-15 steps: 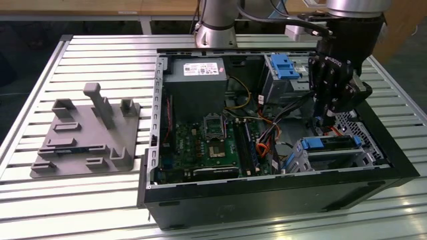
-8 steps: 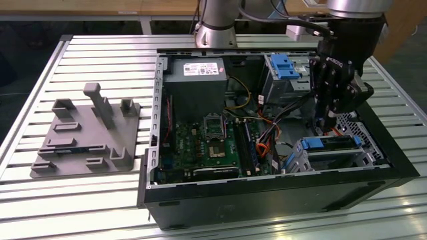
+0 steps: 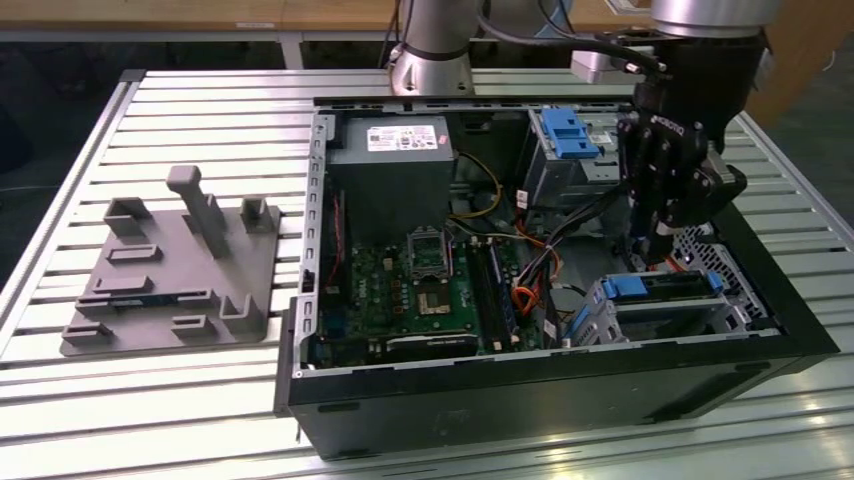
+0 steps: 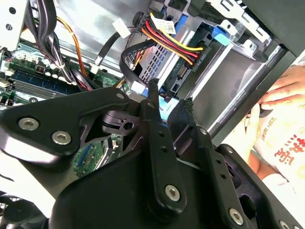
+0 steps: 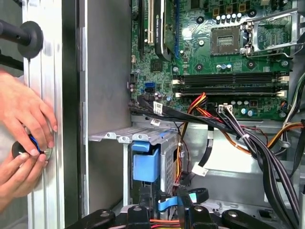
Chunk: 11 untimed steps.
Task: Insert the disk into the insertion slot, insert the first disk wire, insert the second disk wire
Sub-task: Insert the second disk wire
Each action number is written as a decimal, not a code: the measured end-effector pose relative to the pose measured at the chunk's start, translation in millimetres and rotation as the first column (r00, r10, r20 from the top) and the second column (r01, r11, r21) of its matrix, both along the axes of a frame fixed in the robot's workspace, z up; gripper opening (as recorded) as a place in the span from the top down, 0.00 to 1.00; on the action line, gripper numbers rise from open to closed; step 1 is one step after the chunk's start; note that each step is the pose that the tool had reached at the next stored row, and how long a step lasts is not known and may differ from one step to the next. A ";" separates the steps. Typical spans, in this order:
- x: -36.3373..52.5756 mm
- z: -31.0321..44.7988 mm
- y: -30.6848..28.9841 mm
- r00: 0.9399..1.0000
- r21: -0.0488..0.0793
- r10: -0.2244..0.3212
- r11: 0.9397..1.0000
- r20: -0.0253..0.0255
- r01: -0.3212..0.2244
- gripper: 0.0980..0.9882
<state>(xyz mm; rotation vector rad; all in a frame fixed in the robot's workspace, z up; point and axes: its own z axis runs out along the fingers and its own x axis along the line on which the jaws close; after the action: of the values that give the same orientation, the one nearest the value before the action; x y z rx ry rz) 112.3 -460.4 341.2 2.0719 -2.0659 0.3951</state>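
Exterior view: the gripper (image 3: 650, 262) is positioned just above the disk (image 3: 663, 288). First wrist view: nothing is clenched.

We note a slatted metal table (image 3: 147, 400) carrying a black computer case (image 3: 561, 395), open side up, and a grey fixture plate (image 3: 147, 300) towards the exterior view's left.
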 end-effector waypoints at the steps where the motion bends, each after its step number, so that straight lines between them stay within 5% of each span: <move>1: 0.0 -0.2 0.7 1.000 0.000 0.004 1.000 0.000 -0.004 0.70; 11: -0.5 -1.6 2.9 1.000 -0.024 0.022 0.999 -0.001 -0.022 0.70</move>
<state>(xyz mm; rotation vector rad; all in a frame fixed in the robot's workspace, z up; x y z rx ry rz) 111.9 -457.5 339.5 2.0824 -2.0288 0.4205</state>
